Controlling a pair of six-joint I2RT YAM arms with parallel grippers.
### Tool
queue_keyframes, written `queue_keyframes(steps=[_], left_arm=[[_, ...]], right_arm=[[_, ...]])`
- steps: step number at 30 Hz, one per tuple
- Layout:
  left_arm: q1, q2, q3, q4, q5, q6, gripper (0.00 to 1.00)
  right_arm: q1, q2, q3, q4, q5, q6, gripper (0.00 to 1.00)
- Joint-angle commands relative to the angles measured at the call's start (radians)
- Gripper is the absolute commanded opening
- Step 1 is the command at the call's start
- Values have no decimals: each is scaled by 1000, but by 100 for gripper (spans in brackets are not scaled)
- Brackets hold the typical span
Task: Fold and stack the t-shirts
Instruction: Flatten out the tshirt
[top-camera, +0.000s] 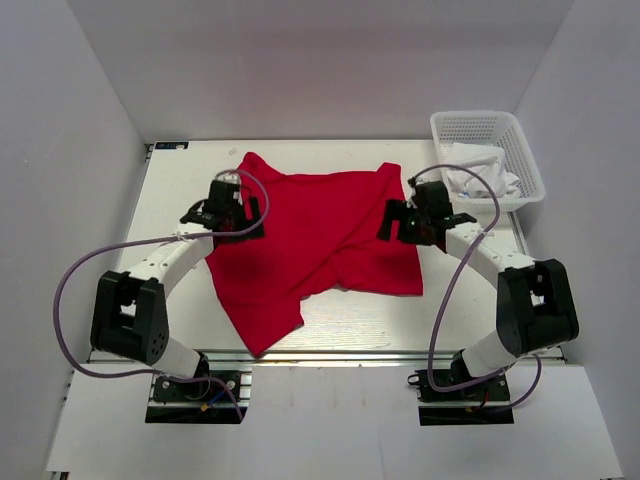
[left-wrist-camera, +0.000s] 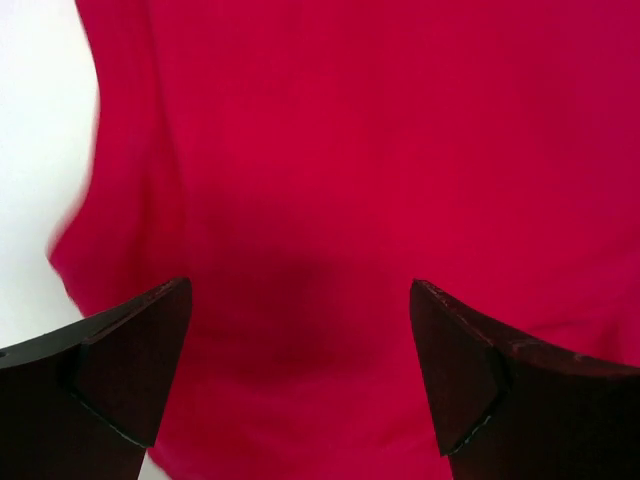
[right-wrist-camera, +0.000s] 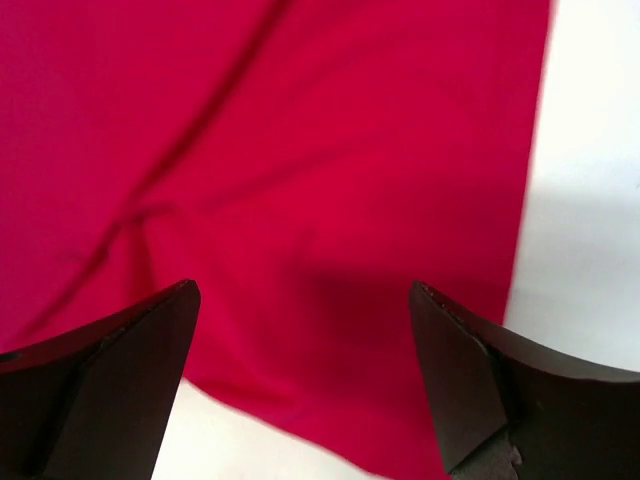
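Left jaws spread wide, empty, over red t-shirt (top-camera: 330, 225) — right jaws likewise, at its edge

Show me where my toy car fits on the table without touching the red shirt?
Bare table shows at the far left, between the red t-shirt and the edge. More lies near right, below the hem. Crowded: the middle, under the left tool and right tool, and the basket corner.

The t-shirt (top-camera: 330, 230) below the left end effector (left-wrist-camera: 300, 285) and right end effector (right-wrist-camera: 302, 287) is thin, matt red cloth, softly creased. Their fingers (left-wrist-camera: 110, 370) look like matt black plastic. The worktop (top-camera: 175, 195) beside them is smooth and white. Beyond the right end effector, the basket (top-camera: 487, 124) is white plastic mesh.
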Motion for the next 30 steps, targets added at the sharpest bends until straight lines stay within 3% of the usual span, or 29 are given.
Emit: queue_keyframes(steps=[1, 4, 10, 20, 26, 30], left_arm=[[0, -15, -75, 28, 25, -38, 100], [0, 45, -75, -10, -36, -38, 100], [23, 165, -75, 42, -23, -38, 100], [95, 545, 210, -33, -75, -37, 100], [120, 654, 456, -81, -11, 37, 100], [109, 608, 546, -59, 40, 106, 100]], right_arm=[[14, -9, -41, 7, -60, 43, 90], [14, 52, -47, -2, -51, 56, 90], [3, 172, 6, 0, 36, 93, 90], [-51, 410, 268, -138, 308, 99, 90], [-74, 512, 432, -129, 247, 18, 90], [-63, 479, 493, -99, 169, -109, 90]])
